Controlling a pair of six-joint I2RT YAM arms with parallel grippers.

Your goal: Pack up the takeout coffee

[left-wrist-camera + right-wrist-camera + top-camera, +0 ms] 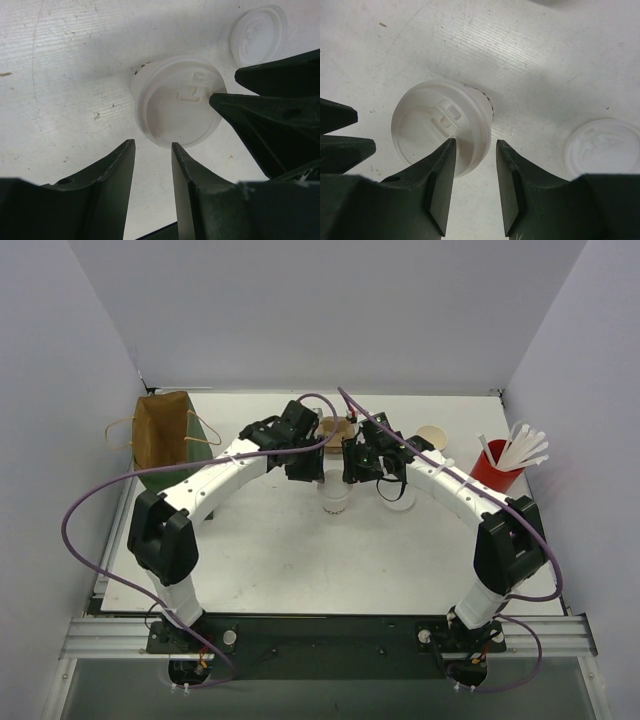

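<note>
The takeout coffee, a small white paper cup with its flat white lid on, stands upright mid-table. It shows in the left wrist view and in the right wrist view. My left gripper hovers above and just beside the cup, jaws apart and empty. My right gripper is also open and empty. One of its fingers lies over the edge of the lid, the other is off the cup's side. In the top view both grippers, left and right, meet over the cup.
A spare white lid lies flat on the table right of the cup, also seen from each wrist. A green paper bag stands back left. A red cup of straws and a tan-inside cup are back right.
</note>
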